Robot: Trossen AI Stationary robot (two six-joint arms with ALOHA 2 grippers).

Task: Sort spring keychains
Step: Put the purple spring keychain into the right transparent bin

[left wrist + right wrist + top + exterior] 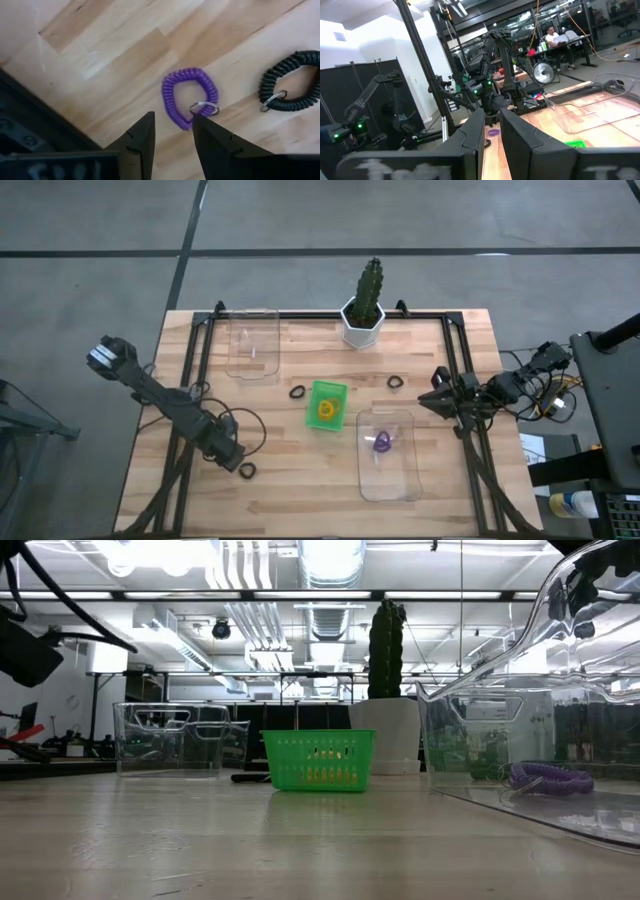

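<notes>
A: Any brand, label or writing to read? Only a pale smear on the dark housing at the lower left of the left wrist view, too blurred to make out; similar smears show along the bottom edge of the right wrist view.

B: The left hand sits low at the lower left of the desk in the high view; its fingers stand parted with a clear gap between them, gripping nothing.

A: And the keychains near it? In the left wrist view a purple spring keychain lies flat on the wood just ahead of the fingertips, its metal ring right at one fingertip; whether they touch I cannot tell; a black spring keychain lies beside it at the right edge of that frame.

B: The right hand hangs at the right edge of the desk; its fingers stand close together with a narrow slit between, nothing visible in them; clenched or not, I cannot tell.

A: The rest? A yellow keychain in the green bin at centre; a purple one in the clear tray at lower centre-right; two black ones loose near the bin.
</notes>
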